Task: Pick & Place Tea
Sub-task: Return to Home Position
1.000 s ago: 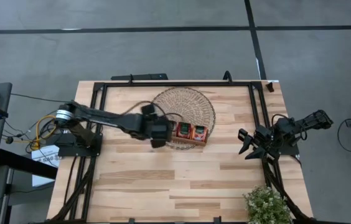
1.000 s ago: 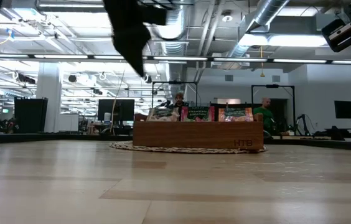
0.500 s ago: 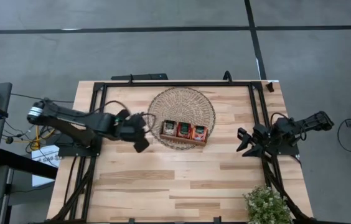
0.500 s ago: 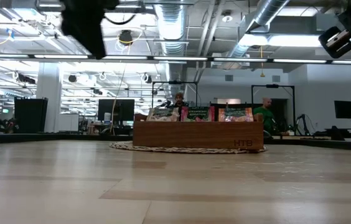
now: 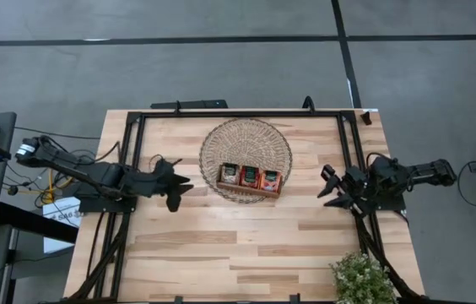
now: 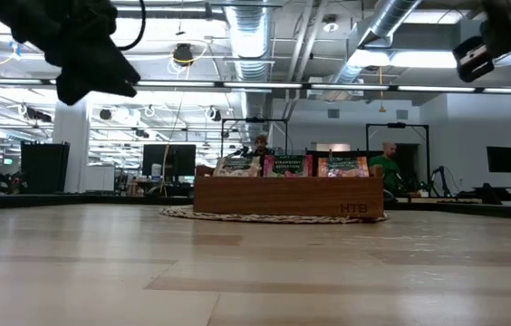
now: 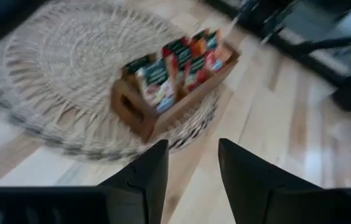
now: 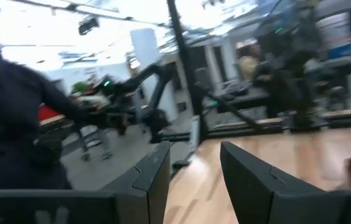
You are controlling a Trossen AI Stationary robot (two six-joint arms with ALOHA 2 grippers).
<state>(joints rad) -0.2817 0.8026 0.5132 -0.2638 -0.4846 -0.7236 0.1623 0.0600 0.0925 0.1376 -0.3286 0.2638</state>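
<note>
Pale wooden tabletop (image 5: 221,245) beneath workshop ceiling lights: my left gripper (image 5: 181,181) hangs above the table's left side, its two dark fingers (image 7: 144,174) parted with nothing between them. It points across bare boards toward the round woven mat (image 5: 246,135) at the table's centre, well apart from it. On that mat, close to its edge, sits the wooden three-compartment tray (image 6: 287,197), and the tea sachets (image 5: 250,176), red ones and cream-and-green ones, stand upright in all three of its sections. My right gripper (image 5: 327,187) waits at the table's right side, fingers likewise spread and empty, facing the tray from a distance. A potted plant (image 5: 361,279) stands at the table's front right corner.
</note>
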